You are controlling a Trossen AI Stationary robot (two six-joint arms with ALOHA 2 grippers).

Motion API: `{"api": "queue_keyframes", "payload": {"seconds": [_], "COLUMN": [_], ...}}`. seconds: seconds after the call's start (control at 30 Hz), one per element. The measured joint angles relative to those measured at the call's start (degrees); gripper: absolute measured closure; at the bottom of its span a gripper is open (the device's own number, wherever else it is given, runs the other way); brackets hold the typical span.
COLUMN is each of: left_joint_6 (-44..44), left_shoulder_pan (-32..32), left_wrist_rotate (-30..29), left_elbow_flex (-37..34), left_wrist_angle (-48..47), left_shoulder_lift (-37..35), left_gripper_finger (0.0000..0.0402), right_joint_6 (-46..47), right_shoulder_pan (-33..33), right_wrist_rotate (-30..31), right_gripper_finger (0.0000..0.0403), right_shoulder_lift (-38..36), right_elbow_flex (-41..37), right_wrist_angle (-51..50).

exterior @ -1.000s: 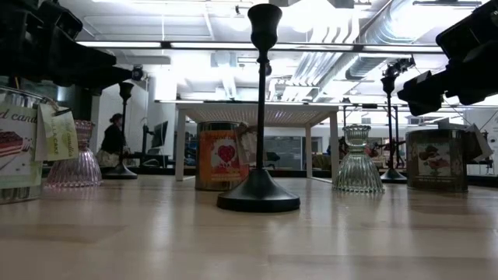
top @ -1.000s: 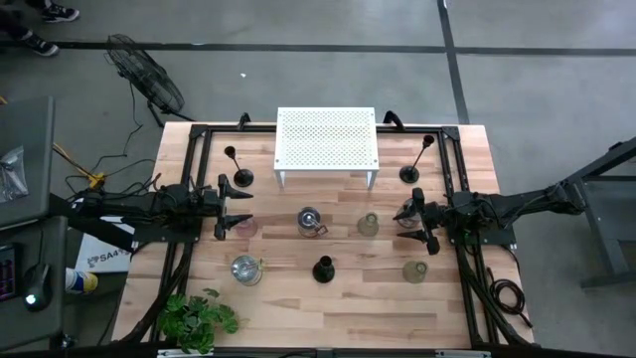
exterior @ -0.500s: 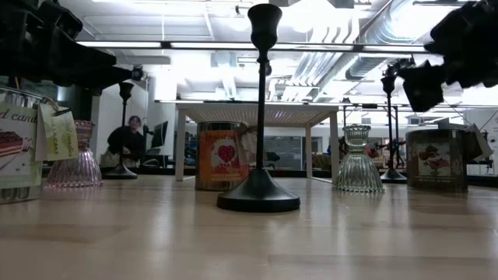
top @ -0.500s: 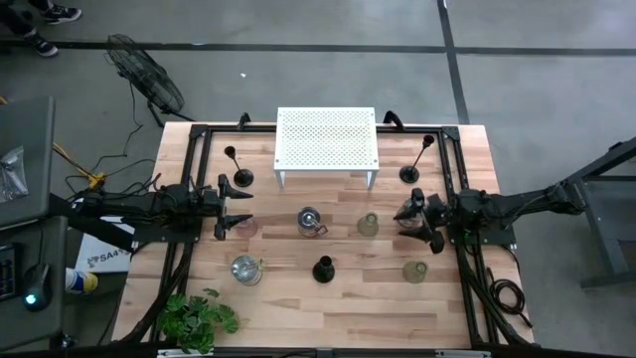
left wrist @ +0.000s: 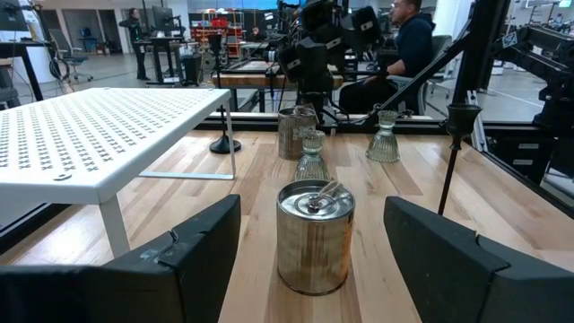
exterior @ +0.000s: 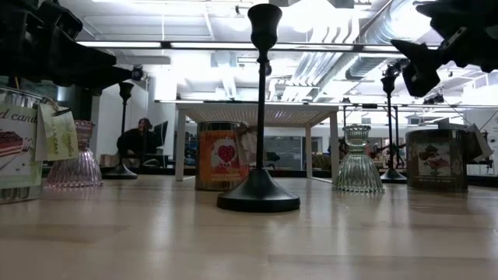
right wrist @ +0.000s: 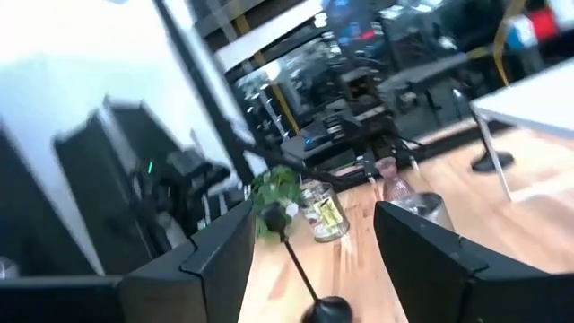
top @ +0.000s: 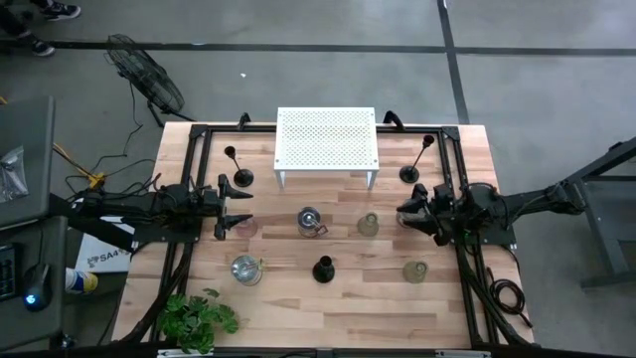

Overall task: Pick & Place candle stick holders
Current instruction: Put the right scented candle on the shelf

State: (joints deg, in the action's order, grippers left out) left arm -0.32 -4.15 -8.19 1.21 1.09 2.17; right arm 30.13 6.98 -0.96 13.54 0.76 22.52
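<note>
— Where are the grippers?
— Left gripper waits with its jaws wide and empty; right gripper hovers, jaws wide and empty.
— The holders?
— Black candlestick stands mid-counter, others scattered around it.

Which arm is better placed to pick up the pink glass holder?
Left, probably. The open left gripper hovers just beside the pink glass holder, while the right gripper is across the table.
</note>
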Motion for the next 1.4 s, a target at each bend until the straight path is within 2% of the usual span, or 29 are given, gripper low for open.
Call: {"api": "queue_keyframes", "payload": {"seconds": [0.1,0.23,0.3,0.43,0.57,0.9,1.07,1.2,1.4], "left_joint_6": [0.02,0.02,0.01,0.02,0.0,0.01,0.01,0.02,0.02], "left_shoulder_pan": [0.01,0.01,-0.01,0.0,0.0,0.0,-0.01,-0.01,-0.01], "left_wrist_rotate": [0.0,-0.02,0.0,0.0,0.0,0.0,-0.01,-0.01,-0.01], "left_elbow_flex": [0.0,0.0,0.0,0.0,0.0,0.0,0.0,0.0,0.0], "left_wrist_angle": [0.01,0.01,0.01,0.01,0.01,0.01,0.0,0.0,0.0], "left_shoulder_lift": [0.0,0.0,0.0,0.0,0.0,0.0,0.0,0.0,0.0], "left_gripper_finger": [0.0132,0.0132,0.0132,0.0132,0.0132,0.0132,0.0132,0.0132,0.0132], "right_joint_6": [4.18,4.34,4.37,4.57,9.46,25.28,29.34,32.62,38.44], "right_shoulder_pan": [0.0,0.01,0.02,0.0,0.0,0.0,0.0,0.02,0.0], "right_wrist_rotate": [0.87,-0.9,-0.31,4.86,9.71,9.86,8.44,6.83,6.62], "right_gripper_finger": [0.0182,0.0182,0.0182,0.0182,0.0182,0.0182,0.0182,0.0182,0.0182], "right_shoulder_lift": [0.0,0.0,0.02,0.38,2.65,15.06,22.64,27.98,34.33], "right_elbow_flex": [0.03,0.4,2.13,9.75,19.81,39.52,49.45,53.56,53.93], "right_wrist_angle": [0.0,-0.64,-4.11,-19.87,-37.65,-69.51,-83.69,-93.34,-106.65]}}
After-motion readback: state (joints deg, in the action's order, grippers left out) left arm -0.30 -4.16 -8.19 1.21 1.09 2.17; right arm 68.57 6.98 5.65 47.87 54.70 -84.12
